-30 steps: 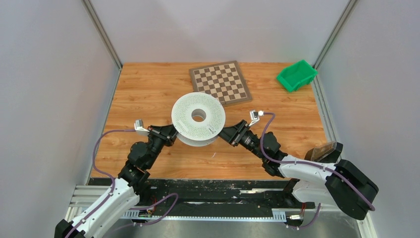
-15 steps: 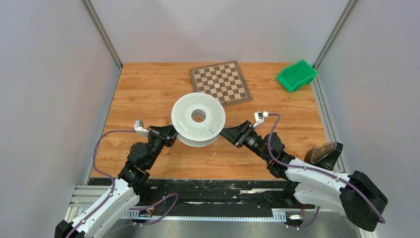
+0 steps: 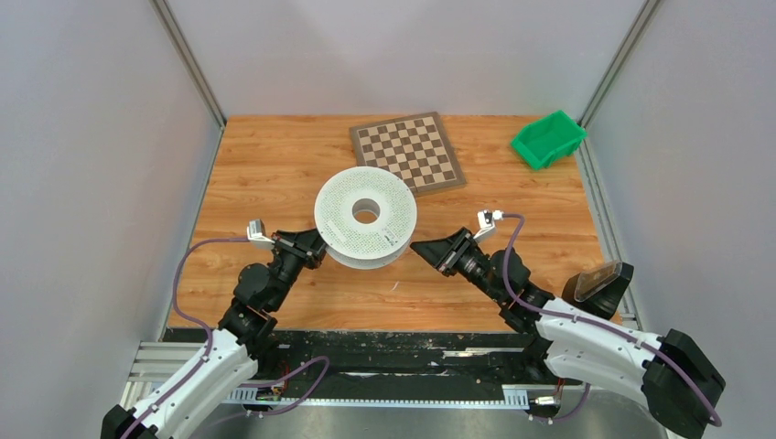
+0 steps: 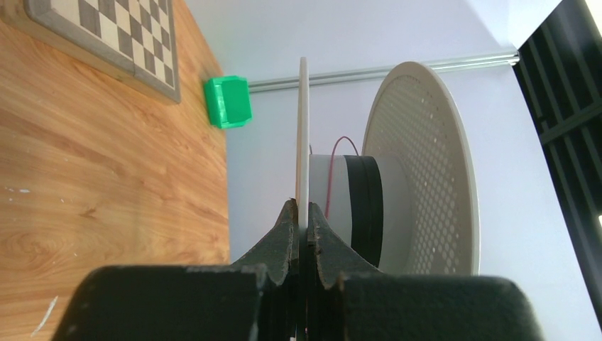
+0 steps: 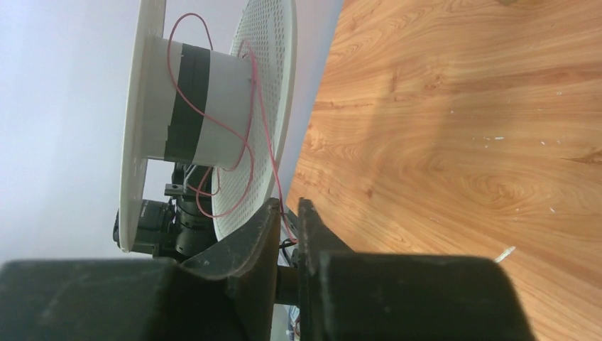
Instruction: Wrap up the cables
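A white perforated spool hangs above the table, held flat. My left gripper is shut on the rim of its lower flange; in the left wrist view its tips pinch that thin edge. A black band wraps the hub. A thin red cable loops loosely off the hub and runs down into the narrow gap of my right gripper. That gripper sits just right of the spool, jaws almost together. Whether they pinch the cable is unclear.
A chessboard lies behind the spool, and a green bin stands at the back right corner. Grey walls close in the wooden table on both sides. A dark object rests near the right edge.
My right gripper drew back a little to the right, away from the spool, and its jaws narrowed around the red cable. The spool barely moved. The left gripper kept its grip.
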